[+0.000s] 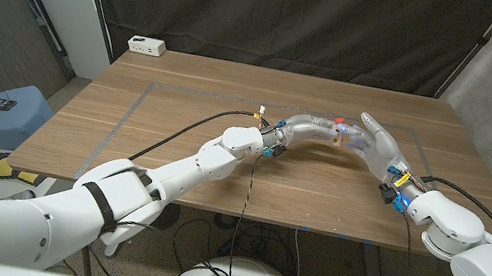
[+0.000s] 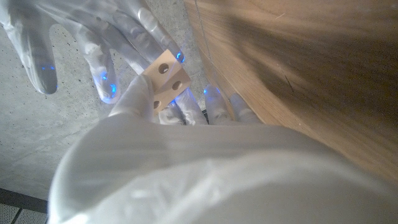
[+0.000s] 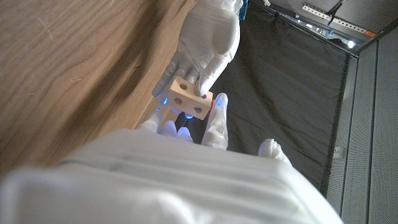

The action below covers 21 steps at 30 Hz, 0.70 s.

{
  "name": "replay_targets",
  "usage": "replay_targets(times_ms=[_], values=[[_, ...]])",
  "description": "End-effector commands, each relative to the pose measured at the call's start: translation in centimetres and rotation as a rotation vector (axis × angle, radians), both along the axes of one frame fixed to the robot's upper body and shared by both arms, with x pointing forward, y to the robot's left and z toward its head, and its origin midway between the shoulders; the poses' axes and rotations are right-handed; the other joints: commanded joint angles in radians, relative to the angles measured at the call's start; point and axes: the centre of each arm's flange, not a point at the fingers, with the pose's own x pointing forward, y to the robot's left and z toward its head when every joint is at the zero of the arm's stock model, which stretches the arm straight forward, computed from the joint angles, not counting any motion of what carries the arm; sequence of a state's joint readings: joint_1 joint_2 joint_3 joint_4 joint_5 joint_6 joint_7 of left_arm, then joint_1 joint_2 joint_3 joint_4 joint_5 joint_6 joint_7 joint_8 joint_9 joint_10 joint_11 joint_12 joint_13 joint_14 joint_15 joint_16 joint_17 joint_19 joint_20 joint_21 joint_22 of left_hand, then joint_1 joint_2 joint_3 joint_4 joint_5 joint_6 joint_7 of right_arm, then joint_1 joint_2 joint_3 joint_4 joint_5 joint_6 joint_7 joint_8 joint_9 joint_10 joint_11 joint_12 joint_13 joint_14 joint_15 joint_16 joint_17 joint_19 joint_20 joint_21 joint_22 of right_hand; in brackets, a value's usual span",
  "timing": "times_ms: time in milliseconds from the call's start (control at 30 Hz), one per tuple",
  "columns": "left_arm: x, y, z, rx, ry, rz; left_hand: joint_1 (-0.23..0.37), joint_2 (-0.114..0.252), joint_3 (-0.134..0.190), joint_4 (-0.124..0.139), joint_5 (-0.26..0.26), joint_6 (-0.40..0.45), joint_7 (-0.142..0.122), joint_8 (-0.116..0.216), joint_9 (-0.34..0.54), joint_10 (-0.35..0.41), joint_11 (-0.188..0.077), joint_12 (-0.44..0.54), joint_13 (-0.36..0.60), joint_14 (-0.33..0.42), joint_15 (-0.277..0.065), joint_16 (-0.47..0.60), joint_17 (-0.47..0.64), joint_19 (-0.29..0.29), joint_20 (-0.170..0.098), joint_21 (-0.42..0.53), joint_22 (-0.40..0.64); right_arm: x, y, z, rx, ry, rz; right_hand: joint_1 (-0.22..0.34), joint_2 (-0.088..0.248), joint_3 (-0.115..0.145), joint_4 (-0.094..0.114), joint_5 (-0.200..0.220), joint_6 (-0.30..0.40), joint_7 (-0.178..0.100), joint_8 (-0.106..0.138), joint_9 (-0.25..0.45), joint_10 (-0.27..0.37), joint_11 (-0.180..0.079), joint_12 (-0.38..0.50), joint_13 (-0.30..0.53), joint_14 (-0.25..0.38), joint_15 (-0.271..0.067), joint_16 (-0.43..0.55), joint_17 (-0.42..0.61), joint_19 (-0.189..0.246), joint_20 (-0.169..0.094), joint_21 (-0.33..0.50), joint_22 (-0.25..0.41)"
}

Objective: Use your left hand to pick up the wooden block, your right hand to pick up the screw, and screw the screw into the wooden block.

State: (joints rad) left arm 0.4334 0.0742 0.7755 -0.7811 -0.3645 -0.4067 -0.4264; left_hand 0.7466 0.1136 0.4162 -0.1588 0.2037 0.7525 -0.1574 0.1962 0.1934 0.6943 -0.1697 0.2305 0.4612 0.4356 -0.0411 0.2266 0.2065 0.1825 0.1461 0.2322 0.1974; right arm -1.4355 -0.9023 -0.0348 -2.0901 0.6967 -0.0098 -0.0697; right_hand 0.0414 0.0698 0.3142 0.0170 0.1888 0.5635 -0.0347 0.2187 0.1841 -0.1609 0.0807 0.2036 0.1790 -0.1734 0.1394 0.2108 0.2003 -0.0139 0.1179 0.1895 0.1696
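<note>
Left hand [image 1: 314, 128]: raised above the far middle of the wooden counter [image 1: 173, 146], its fingers closed round the wooden block [image 3: 191, 98]. In the right wrist view the block is seen gripped from behind by this hand [image 3: 205, 40], one long face turned outward with two round holes in it. In the left wrist view the block [image 2: 165, 79] sits between the fingers, holes visible on two of its faces, pale and square-edged.

Right hand [image 1: 377, 146]: meets the left hand over the same part of the counter, just beside the block, palm roughly upright. Its fingers [image 2: 37, 43] are spread in the left wrist view, and their tips reach the block from the opposite side in the right wrist view [image 3: 217, 118]. This hand is open and holds nothing, though the fingertips are blurred and overlap the block. A screw cannot be made out in any view with certainty; a small red spot shows between the two hands in the head view, too small to identify.

Other items: a white power strip [image 1: 147, 44] lies at the far left corner of the counter, well apart from the block. A blue stool [image 1: 2, 110] carrying a dark device stands on the floor beside the counter's left edge. A black curtain [image 1: 278, 12] hangs behind the counter. Black cables run along both forearms.
</note>
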Motion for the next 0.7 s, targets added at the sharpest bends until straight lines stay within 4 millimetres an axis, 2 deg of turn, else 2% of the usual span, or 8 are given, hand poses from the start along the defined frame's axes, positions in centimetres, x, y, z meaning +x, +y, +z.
replay_targets(times_ms=[33,300,533,700], values=[[0.02,0.01,0.1,0.003,-0.004,-0.002,-0.004,0.01,0.014,0.007,0.006,0.029,0.025,0.005,0.005,0.004,0.005,0.002,0.003,0.009,-0.017,0.005,0.004,0.006,0.005,0.007,0.002,0.05,-0.44,0.1,0.01,-0.013,-0.021,0.008,0.004,0.008,0.002,0.003,-0.028,-0.004,-0.011,0.004,-0.003,0.01,-0.002,0.003,-0.096,0.003,-0.001,-0.001,0.007,0.004,0.007,0.002],[-0.02,0.03,0.09,0.005,-0.004,-0.002,-0.006,0.011,0.014,0.007,0.006,0.03,0.025,0.006,0.005,0.003,0.004,0.002,0.003,0.009,-0.015,0.005,0.004,0.006,0.005,0.007,0.002,0.16,-0.71,0.37,0.007,-0.021,-0.029,0.008,0.003,0.008,0.002,0.003,-0.059,-0.014,-0.024,0.006,-0.011,0.015,-0.007,0.004,-0.097,0.004,-0.003,-0.001,0.008,0.003,0.006,0.002],[-0.09,-0.05,0.17,0.005,-0.006,-0.005,-0.006,0.01,0.014,0.007,0.006,0.03,0.025,0.006,0.005,0.005,0.005,0.003,0.003,0.009,-0.017,0.005,0.004,0.006,0.005,0.007,0.002,0.38,-0.95,0.43,0.007,-0.022,-0.026,0.006,0.001,0.006,0.002,0.003,-0.089,-0.002,-0.034,0.009,-0.013,0.022,-0.008,0.005,-0.098,0.005,-0.004,0.0,0.009,0.003,0.006,0.002],[-0.13,-0.13,0.21,0.008,-0.007,-0.007,-0.005,0.01,0.015,0.006,0.006,0.034,0.027,0.008,0.005,0.003,0.003,0.002,0.003,0.009,-0.016,0.005,0.004,0.006,0.005,0.007,0.002,0.63,-1.02,0.44,0.006,-0.024,-0.022,0.004,-0.001,0.005,0.003,0.002,-0.104,-0.004,-0.037,0.01,-0.017,0.027,-0.009,0.005,-0.1,0.007,-0.005,0.0,0.009,0.004,0.005,0.002]])
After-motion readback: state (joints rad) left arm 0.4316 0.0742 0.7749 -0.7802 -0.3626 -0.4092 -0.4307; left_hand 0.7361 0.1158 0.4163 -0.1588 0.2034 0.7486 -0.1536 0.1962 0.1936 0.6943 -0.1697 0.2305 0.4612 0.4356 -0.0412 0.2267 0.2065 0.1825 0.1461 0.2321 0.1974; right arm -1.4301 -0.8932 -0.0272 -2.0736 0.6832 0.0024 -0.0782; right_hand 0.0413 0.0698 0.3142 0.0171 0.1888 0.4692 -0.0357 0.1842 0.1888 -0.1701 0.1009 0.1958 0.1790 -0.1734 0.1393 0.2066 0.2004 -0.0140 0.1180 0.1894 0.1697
